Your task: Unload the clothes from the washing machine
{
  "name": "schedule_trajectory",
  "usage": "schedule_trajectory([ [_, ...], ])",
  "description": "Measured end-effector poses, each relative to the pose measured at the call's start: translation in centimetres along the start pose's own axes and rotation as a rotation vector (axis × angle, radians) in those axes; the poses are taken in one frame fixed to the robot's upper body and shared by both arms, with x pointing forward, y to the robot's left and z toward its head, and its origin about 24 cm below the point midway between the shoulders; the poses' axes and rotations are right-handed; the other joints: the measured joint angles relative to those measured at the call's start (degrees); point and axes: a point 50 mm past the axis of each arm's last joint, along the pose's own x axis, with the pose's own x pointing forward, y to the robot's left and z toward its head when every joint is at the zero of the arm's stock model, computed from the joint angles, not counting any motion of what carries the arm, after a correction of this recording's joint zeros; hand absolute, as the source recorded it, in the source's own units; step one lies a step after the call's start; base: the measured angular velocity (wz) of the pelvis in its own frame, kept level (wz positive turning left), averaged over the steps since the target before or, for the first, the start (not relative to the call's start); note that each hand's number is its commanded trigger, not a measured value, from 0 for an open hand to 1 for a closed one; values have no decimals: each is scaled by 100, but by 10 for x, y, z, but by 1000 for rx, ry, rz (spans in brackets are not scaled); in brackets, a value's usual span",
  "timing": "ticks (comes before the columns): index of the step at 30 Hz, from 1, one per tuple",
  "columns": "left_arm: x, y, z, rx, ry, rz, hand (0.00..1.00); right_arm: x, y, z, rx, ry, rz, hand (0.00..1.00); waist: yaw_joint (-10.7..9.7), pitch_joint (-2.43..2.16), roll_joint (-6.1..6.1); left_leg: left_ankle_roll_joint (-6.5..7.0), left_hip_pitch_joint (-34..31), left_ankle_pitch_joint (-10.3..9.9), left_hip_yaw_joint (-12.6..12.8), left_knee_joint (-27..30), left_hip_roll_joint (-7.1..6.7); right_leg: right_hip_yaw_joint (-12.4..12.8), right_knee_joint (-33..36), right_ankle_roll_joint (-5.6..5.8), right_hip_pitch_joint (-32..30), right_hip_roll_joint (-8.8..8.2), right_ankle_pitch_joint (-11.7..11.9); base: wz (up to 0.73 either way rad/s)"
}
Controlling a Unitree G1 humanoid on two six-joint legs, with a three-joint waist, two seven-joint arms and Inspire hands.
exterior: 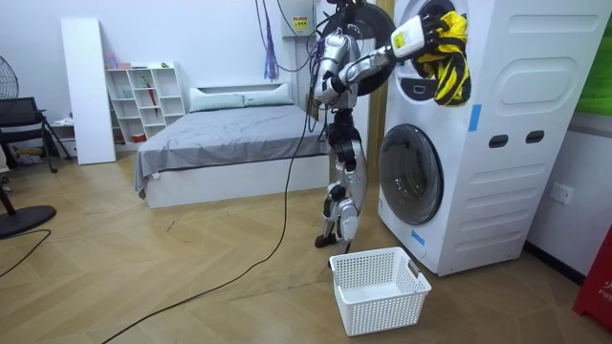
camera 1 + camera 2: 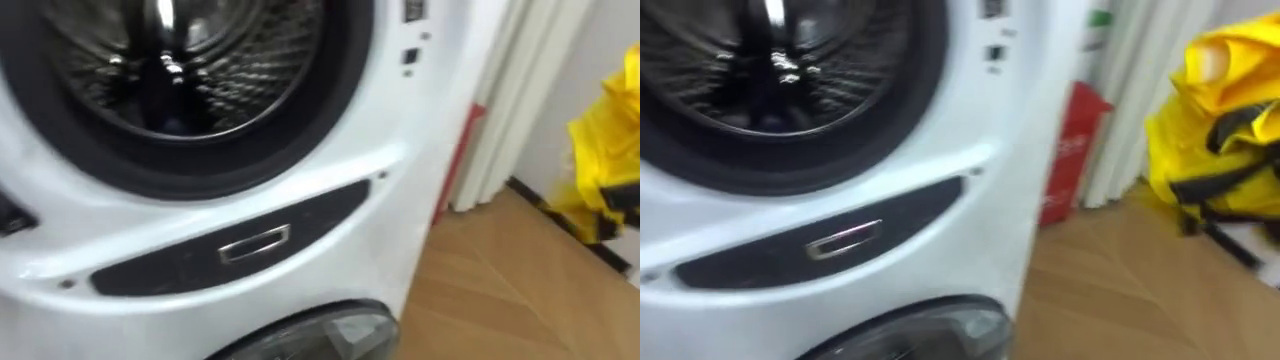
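The yellow and black garment (image 1: 446, 59) hung at the robot's raised right hand (image 1: 408, 38) before the upper drum (image 2: 200, 60); its fingers gripped it; soft, light and floppy, the cloth seemed best taken by a bunched fold.

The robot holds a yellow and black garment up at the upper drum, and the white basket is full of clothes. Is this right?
No: the room view shows the white basket empty. The yellow and black garment is up there.
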Motion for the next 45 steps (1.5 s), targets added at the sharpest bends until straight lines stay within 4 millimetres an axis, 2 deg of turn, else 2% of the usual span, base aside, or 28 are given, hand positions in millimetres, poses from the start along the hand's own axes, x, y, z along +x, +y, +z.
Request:
schedule_trajectory([
  [3,0,1,-5,23,18,-1,0,0,-2,-1,-1,2,-33,100,-107,0,-65,-47,10,0,131,30,28,141,-8,-52,-56,119,55,-31],
  [7,0,1,-9,37,31,-1,0,-1,-6,-7,-1,20,-66,100,-121,0,-87,-131,51,-47,366,36,107,392,-2,-94,-108,226,82,-33],
  [10,1,2,-6,27,26,0,0,-5,-12,-14,-21,61,-94,100,-140,7,-64,-186,58,-76,506,16,153,523,-25,-117,-147,308,96,-25],
  [13,2,6,0,34,15,9,0,-7,-16,-18,-35,81,-112,100,-226,-4,-13,-222,30,-99,503,13,188,605,-23,-163,-204,368,125,-26],
  [15,4,9,9,32,-6,16,0,-8,-19,-21,-44,96,-134,100,-269,18,-2,-234,20,-88,516,18,200,739,-7,-181,-212,418,136,-24],
  [18,5,10,12,30,4,16,0,-11,-22,-27,-59,130,-138,100,-330,62,-19,-238,59,-86,507,18,204,767,-23,-188,-211,444,139,-19],
  [21,6,9,17,73,-2,7,0,-14,-24,-42,-71,196,-136,100,-399,113,-95,-238,63,-86,537,18,199,827,-36,-184,-229,449,135,-7],
  [22,6,8,18,87,-3,2,0,-14,-23,-45,-83,210,-125,100,-398,108,-103,-239,63,-87,575,20,198,865,-35,-182,-244,455,135,-22],
  [23,6,4,19,112,-3,-9,0,-15,-18,-51,-111,233,-95,100,-338,100,-45,-245,35,-91,644,29,197,886,-30,-171,-291,462,140,-25],
  [24,7,1,27,132,-18,-19,0,-17,-12,-58,-142,259,-65,100,-331,55,-74,-261,-40,-108,641,113,204,887,-11,-155,-325,446,153,-20],
  [25,8,0,32,138,-28,-22,0,-17,-9,-62,-152,275,-49,100,-324,49,-82,-261,-68,-108,638,152,203,891,-9,-146,-340,433,163,-9],
  [26,9,-3,35,157,-11,-29,0,-18,-4,-72,-170,310,-27,100,-293,65,-35,-260,-114,-109,637,205,198,897,14,-131,-391,413,174,-8],
  [28,9,-7,39,179,-16,-43,0,-20,2,-86,-169,368,-12,100,-226,56,41,-245,-151,-129,638,208,187,892,64,-121,-447,415,171,-8],
  [29,9,-10,41,196,-24,-50,0,-22,6,-96,-165,410,0,100,-185,38,119,-242,-202,-133,628,212,182,891,81,-116,-491,412,168,-4],
  [31,9,-13,45,217,-43,-59,0,-25,13,-111,-155,475,16,100,-116,49,251,-242,-238,-134,606,213,178,884,90,-114,-530,409,170,4],
  [33,8,-22,53,253,-67,-82,0,-32,21,-131,-144,559,41,100,-108,11,466,-240,-333,-133,555,209,172,784,94,-113,-613,377,169,19],
  [35,8,-26,55,235,-78,-95,0,-34,29,-143,-123,611,61,100,-69,35,607,-237,-391,-131,454,207,165,729,117,-115,-664,368,164,14],
  [36,8,-27,55,223,-82,-102,0,-35,35,-152,-105,647,70,100,1,32,682,-231,-428,-127,455,208,166,722,149,-120,-727,373,160,0],
  [37,8,-27,56,215,-83,-104,0,-35,37,-155,-98,662,73,100,45,36,709,-226,-448,-124,451,209,161,719,176,-123,-753,377,151,0],
  [38,8,-29,55,203,-86,-111,0,-34,41,-160,-77,683,74,100,77,15,805,-216,-542,-118,370,212,145,662,194,-121,-844,357,123,16],
  [39,7,-32,55,202,-93,-117,0,-32,42,-165,-66,702,65,100,68,30,865,-162,-629,-80,238,212,109,581,207,-119,-917,315,113,24],
  [40,7,-34,55,200,-96,-120,0,-32,43,-168,-64,710,60,100,74,38,897,-149,-656,-69,175,212,96,563,231,-118,-940,305,110,26],
  [41,6,-37,54,198,-98,-125,0,-32,43,-174,-67,734,49,100,140,26,925,-143,-706,-62,106,211,84,552,327,-122,-1019,302,106,13],
  [42,6,-38,54,200,-102,-128,0,-33,43,-178,-74,754,36,100,228,24,935,-136,-744,-56,61,212,73,518,406,-131,-1090,302,93,10],
  [44,6,-39,54,202,-103,-131,0,-37,46,-184,-83,770,22,100,291,16,946,-126,-818,-49,-73,227,62,444,386,-136,-1133,278,73,20],
  [45,6,-40,56,203,-110,-132,0,-41,47,-187,-89,780,22,100,305,27,926,-113,-879,-17,-163,227,44,408,403,-141,-1172,245,68,28],
])
